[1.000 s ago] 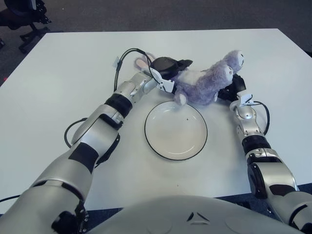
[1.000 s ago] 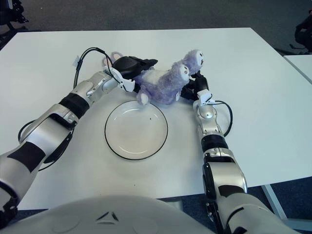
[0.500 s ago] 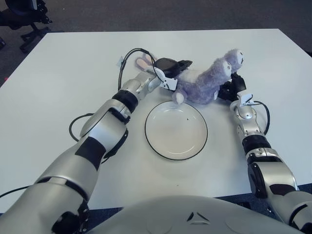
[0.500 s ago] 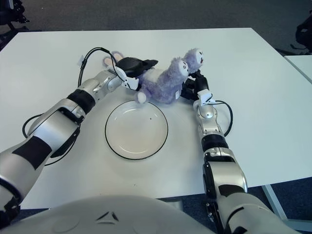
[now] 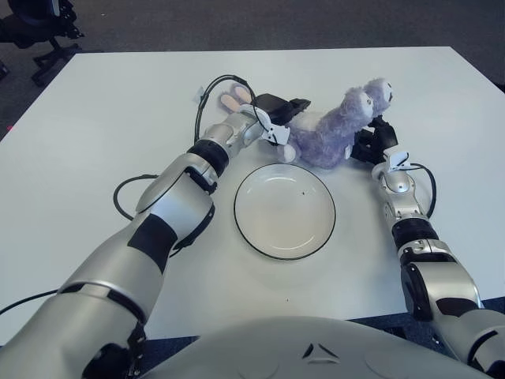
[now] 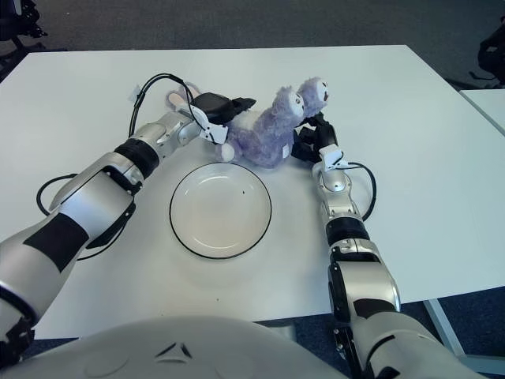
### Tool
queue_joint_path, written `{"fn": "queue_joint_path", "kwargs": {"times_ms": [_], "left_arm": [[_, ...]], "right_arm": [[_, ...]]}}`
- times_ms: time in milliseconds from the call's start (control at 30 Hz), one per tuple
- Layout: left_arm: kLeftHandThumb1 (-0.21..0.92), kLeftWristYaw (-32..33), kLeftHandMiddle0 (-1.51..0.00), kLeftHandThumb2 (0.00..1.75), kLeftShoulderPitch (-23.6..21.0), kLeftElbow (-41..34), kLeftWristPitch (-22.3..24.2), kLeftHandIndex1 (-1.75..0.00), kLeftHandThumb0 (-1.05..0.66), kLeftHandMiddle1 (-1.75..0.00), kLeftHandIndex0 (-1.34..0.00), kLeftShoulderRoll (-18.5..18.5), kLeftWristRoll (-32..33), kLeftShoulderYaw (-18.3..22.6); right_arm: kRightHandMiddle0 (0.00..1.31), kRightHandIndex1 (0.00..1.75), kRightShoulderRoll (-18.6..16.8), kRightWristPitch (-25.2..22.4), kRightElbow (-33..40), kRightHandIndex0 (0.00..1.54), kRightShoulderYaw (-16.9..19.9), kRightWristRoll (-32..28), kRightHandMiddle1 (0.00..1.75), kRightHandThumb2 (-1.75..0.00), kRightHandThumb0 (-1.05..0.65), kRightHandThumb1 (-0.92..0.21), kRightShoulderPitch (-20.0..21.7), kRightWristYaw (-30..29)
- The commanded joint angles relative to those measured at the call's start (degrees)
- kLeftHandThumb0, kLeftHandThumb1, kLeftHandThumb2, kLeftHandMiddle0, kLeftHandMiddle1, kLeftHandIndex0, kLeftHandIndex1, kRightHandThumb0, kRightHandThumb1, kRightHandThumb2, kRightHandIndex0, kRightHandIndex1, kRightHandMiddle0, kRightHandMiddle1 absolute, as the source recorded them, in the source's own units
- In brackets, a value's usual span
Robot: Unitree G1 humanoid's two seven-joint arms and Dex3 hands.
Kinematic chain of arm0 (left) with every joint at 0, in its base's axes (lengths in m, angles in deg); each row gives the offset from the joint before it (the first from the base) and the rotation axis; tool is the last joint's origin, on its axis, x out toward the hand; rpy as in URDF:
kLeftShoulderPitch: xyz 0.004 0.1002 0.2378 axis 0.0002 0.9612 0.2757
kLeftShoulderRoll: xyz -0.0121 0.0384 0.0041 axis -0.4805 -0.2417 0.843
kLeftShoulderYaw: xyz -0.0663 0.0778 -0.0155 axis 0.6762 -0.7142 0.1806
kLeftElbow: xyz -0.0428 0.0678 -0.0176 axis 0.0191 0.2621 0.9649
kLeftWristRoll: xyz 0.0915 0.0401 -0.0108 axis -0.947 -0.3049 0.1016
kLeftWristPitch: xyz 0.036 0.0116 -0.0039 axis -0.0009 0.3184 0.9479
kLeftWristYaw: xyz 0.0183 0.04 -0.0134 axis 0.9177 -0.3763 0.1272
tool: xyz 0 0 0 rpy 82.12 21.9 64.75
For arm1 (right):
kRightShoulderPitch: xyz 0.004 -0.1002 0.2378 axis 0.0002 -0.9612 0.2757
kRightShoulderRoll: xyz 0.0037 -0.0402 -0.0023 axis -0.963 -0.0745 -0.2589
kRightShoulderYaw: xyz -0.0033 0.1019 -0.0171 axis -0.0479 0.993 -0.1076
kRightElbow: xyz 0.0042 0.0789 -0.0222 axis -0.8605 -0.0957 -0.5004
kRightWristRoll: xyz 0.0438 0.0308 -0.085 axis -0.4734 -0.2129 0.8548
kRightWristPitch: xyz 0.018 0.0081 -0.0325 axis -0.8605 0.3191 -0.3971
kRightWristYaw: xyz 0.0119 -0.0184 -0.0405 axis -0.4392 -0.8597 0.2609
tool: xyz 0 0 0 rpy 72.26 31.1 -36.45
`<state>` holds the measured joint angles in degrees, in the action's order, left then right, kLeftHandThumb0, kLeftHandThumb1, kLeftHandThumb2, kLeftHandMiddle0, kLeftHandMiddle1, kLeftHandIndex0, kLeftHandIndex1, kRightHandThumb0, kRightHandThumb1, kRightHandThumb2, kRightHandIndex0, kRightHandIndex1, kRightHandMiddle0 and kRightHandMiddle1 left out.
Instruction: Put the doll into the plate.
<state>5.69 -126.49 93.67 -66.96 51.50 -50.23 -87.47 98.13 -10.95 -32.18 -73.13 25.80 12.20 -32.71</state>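
No writing is legible anywhere; the fluffy purple doll [image 5: 327,134] lies on the white table [image 5: 95,134] just beyond the round, dark-rimmed plate [image 5: 285,211], pressed between both hands; left hand [image 5: 276,114] is at its left end, right hand [image 5: 369,146] at its right end, fingers partly hidden by plush

Both hands [image 5: 272,110] [image 5: 369,144] are at doll [image 5: 327,134] beyond plate [image 5: 285,212].

An office or lab: white table [image 5: 95,118], grey carpet [image 5: 237,24], chair base [image 5: 47,39].
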Motion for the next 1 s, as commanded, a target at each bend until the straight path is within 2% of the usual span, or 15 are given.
{"fn": "queue_joint_path", "kwargs": {"times_ms": [0,33,133,500,533,567,600,667,733,933,967], "left_arm": [[0.83,-2.4,-0.4,0.0,1.9,2.3,1.3,-0.01,-0.61,-1.18,-0.32,0.2,-1.4,-1.9],[0.84,-2.3,-0.42,0.0,2.1,2.7,1.7,-0.04,-0.6,-1.21,-0.4,0.3,-1.8,-2.3],[0.84,-2.3,-0.44,0.0,2.2,3.1,2.1,-0.08,-0.6,-1.26,-0.49,0.3,-2.0,-3.0],[0.85,-1.9,-0.45,0.0,2.1,3.5,1.8,-0.09,-0.6,-1.29,-0.55,0.1,-2.1,-4.0],[0.85,-1.7,-0.46,0.0,2.0,3.6,1.5,-0.21,-0.57,-1.34,-0.59,0.0,-2.4,-4.3],[0.87,-1.5,-0.47,0.01,2.0,3.7,1.4,-0.56,-0.5,-1.46,-0.64,0.0,-2.5,-4.6],[0.89,-1.4,-0.47,0.02,2.0,3.8,1.3,-0.79,-0.46,-1.53,-0.67,0.0,-2.6,-4.7],[0.9,-1.0,-0.48,0.02,1.9,3.9,1.4,-0.98,-0.43,-1.6,-0.7,0.0,-2.6,-4.9],[0.91,-0.1,-0.5,0.02,2.0,4.0,1.5,-1.09,-0.41,-1.66,-0.74,-0.1,-2.7,-5.0],[0.9,0.5,-0.54,0.02,1.9,4.2,1.4,-1.14,-0.4,-1.7,-0.78,0.0,-2.6,-5.3],[0.9,2.9,-0.54,0.02,2.3,4.1,1.6,-1.14,-0.4,-1.7,-0.78,-0.1,-2.8,-5.4]], "right_arm": [[0.42,1.75,-1.5,-3.1,-3.9,0.89,-2.1,2.2,1.75,-0.96,-0.4,-0.58,-6.6,1.7],[0.42,1.75,-1.4,-3.1,-3.9,0.89,-2.1,2.2,1.75,-0.96,-0.4,-0.58,-6.6,1.7],[0.42,1.75,-1.4,-3.1,-3.9,0.89,-2.3,2.3,1.75,-0.96,-0.4,-0.58,-6.6,1.7],[0.42,1.75,-1.2,-3.3,-3.9,0.9,-2.6,2.1,1.75,-0.97,-0.4,-0.58,-6.6,1.7],[0.42,1.75,-1.1,-3.4,-3.8,0.9,-2.6,2.0,1.75,-0.97,-0.4,-0.58,-6.6,1.8],[0.42,1.75,-1.1,-3.4,-3.8,0.9,-2.6,2.0,1.75,-0.97,-0.4,-0.58,-6.5,1.8],[0.42,1.75,-1.1,-3.5,-3.8,0.9,-2.6,2.0,1.75,-0.97,-0.4,-0.58,-6.5,1.9],[0.42,1.75,-1.1,-3.5,-3.8,0.9,-2.6,1.9,1.75,-0.97,-0.4,-0.58,-6.5,1.9],[0.42,1.75,-1.0,-3.5,-3.8,0.9,-2.6,1.8,1.75,-0.97,-0.4,-0.58,-6.5,2.0],[0.42,1.75,-1.0,-3.5,-3.8,0.9,-2.6,1.8,1.75,-0.97,-0.4,-0.58,-6.5,2.0],[0.42,1.75,-1.0,-3.4,-3.8,0.9,-2.5,1.7,1.75,-0.97,-0.4,-0.58,-6.5,2.2]]}}
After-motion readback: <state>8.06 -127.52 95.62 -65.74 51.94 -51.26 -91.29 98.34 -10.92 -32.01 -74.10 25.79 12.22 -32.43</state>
